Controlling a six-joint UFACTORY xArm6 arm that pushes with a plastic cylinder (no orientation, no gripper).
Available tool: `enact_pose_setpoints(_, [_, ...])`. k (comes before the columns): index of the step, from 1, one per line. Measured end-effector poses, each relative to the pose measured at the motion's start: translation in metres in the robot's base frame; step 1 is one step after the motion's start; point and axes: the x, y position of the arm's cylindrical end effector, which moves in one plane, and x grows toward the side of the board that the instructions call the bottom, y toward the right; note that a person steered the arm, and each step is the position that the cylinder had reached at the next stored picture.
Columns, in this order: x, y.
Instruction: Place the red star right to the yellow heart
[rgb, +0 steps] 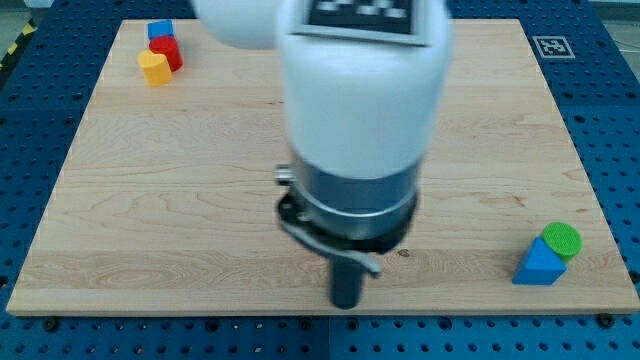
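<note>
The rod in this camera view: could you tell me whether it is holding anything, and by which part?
Nothing is held. My tip stands alone near the board's bottom edge, touching no block; it has no tool for grasping.

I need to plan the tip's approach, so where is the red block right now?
The red block sits at the board's top-left corner in the view, wedged between the blue block above it and the yellow block below-left.

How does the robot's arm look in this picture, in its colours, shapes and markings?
The arm is a wide white rounded cylinder that fills the view's top centre. At its top edge sits a black-and-white square-patterned marker, partly cut off. Below the white shell comes a dark grey band, then a black ring with a small silver bracket. It ends in a short dark rod; my tip is its lower end. No cables show.
</note>
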Motion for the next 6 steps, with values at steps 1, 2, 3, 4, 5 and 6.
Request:
enact_pose_setpoints(1, [-0.030, 0.004])
enact_pose_setpoints(2, [-0.057, -0.048])
enact_pose_setpoints(3, [-0.092, -0.077])
enact_pose_setpoints(4, [-0.075, -0.071])
enact_pose_setpoints(5, [-0.044, -0.038])
enact_pose_setpoints(6, [-0.051, 0.014])
